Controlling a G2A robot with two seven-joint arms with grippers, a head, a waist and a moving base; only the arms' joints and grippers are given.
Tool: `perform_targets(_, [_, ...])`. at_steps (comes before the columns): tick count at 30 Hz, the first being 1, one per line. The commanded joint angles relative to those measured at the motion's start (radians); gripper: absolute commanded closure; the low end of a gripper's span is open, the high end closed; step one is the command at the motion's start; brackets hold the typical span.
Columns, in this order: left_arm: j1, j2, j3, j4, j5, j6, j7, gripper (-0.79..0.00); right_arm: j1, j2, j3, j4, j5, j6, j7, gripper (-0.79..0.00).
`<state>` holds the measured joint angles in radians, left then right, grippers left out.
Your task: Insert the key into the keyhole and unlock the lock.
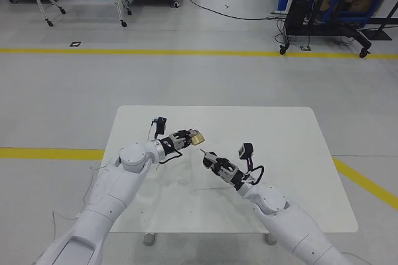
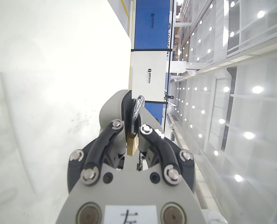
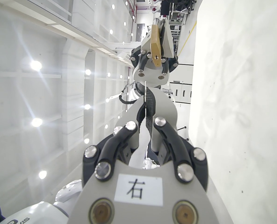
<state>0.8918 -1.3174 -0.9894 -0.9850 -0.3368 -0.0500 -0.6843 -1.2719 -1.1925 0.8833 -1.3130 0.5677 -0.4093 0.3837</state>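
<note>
- The left gripper (image 2: 134,110) is closed on the padlock (image 2: 132,144). Its two fingers press the silver shackle from both sides, and the brass body lies back between the black linkages toward the palm.
- In the top view the left gripper (image 1: 186,138) holds the padlock (image 1: 197,138) over the middle of the white table (image 1: 285,132), with the brass end turned toward the other arm.
- The right gripper (image 3: 149,103) is clamped on the key (image 3: 145,94). The key is seen edge-on as a thin strip between the dark pads, and its tip sticks out past the fingertips.
- From the right wrist, the padlock (image 3: 156,47) sits farther off in the left gripper (image 3: 160,31). Its end face, with the dark keyhole (image 3: 156,57), is turned this way.
- The key's tip points toward the padlock but stands apart from it, not in the keyhole. In the top view a small gap separates the key (image 1: 203,153), held in the right gripper (image 1: 211,159), from the brass body.
</note>
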Motion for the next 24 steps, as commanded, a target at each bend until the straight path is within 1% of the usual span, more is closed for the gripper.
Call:
perform_targets(1, [0.002,0.0,0.0,-0.003,0.007,0.004,0.003,0.0,0.01,-0.007,-0.007,0.014,-0.017,0.006,-0.029,0.0])
perform_targets(12, [0.005,-0.003,0.001,-0.015,0.027,0.006,-0.01,0.0,0.04,-0.037,-0.02,0.059,-0.052,0.023,-0.1,0.0])
perform_targets(18, [0.006,-0.003,-0.004,-0.015,0.038,0.008,-0.004,0.0,0.039,-0.047,-0.012,0.063,-0.072,0.008,-0.123,0.0])
perform_targets(21, [0.01,-0.005,-0.011,-0.015,0.03,0.018,0.017,0.0,0.033,-0.05,-0.006,0.059,-0.113,0.0,-0.159,0.0])
perform_targets(24, [0.013,-0.007,-0.019,-0.01,0.004,0.05,0.031,0.0,0.025,-0.053,-0.005,0.048,-0.175,0.005,-0.208,0.0])
